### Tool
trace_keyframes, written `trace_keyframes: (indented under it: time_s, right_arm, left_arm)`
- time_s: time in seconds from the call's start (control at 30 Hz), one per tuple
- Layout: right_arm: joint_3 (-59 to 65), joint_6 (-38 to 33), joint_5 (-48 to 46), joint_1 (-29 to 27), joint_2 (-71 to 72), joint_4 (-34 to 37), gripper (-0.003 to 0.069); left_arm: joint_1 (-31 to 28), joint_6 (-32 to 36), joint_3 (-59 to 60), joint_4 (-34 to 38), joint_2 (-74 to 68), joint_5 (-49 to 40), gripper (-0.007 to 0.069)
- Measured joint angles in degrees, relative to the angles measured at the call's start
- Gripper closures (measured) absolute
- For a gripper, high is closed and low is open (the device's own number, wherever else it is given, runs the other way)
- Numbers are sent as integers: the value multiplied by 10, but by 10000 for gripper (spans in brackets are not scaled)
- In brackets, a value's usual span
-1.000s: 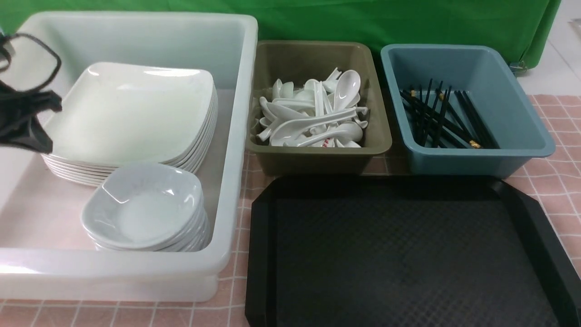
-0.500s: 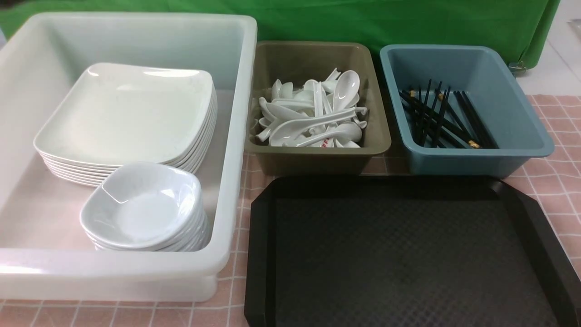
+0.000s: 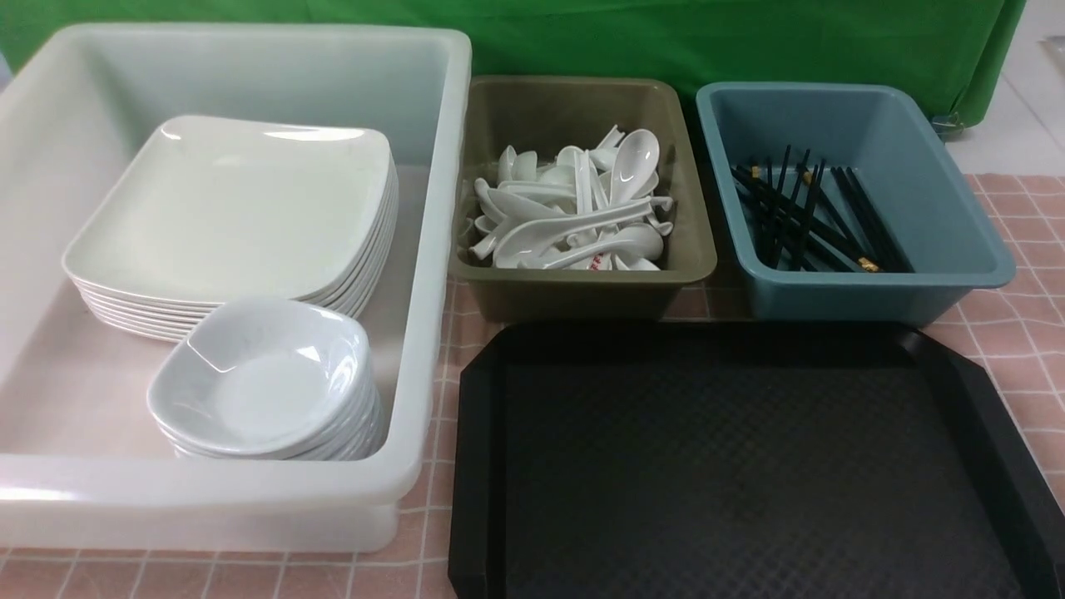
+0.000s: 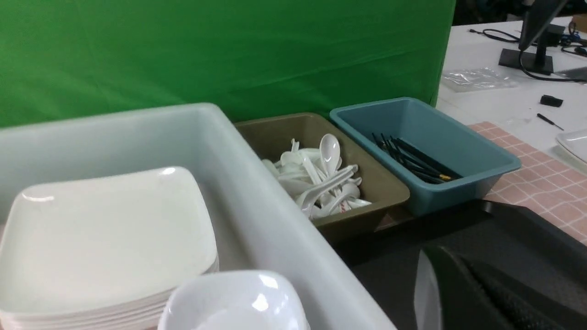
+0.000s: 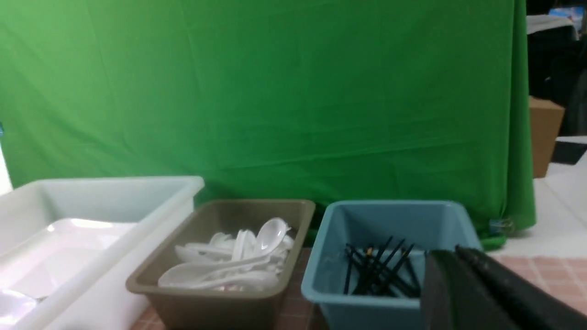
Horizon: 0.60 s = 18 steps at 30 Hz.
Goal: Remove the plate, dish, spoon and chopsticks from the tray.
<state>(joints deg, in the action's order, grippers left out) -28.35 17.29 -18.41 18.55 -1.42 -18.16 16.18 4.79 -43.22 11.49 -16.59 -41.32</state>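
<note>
Several chopsticks point(image 3: 811, 218) lengthwise in blue tub point(image 3: 957, 208), front-to-back.

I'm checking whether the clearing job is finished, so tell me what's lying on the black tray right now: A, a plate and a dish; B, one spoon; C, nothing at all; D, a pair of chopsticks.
C: the front view shows the tray's diamond-pattern floor bare from rim to rim, with crockery and cutlery only in the tubs behind and beside it.

**Tray bare, crockery binned**

Black tray point(image 3: 749, 466), diamond-textured floor, flat on table. White square plate point(image 3: 225, 208) atop stack, w/ rounded dish point(image 3: 258, 374) atop its own stack just beside. Red-marked spoon point(image 3: 596, 262) in spoon pile. Black chopsticks point(image 3: 811, 220) lying jumbled, gold bands showing.
</note>
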Motion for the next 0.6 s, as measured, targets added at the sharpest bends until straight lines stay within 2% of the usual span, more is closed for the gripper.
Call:
trace_keyframes:
  time_s: [0.1, 0.27, 0.4, 0.6]
  right_arm:
    - [57, 10, 9, 1, 7, 3, 623]
    - [78, 15, 22, 1, 1, 6, 594]
    - [78, 15, 26, 1, 0, 6, 573]
    - [78, 15, 27, 1, 0, 6, 557]
  left_arm:
    - [0, -6, 112, 4, 59, 65, 626]
    - [0, -8, 231, 34, 94, 174, 626]
    - [0, -8, 273, 50, 94, 218, 626]
    - [0, -8, 281, 52, 94, 220, 626]
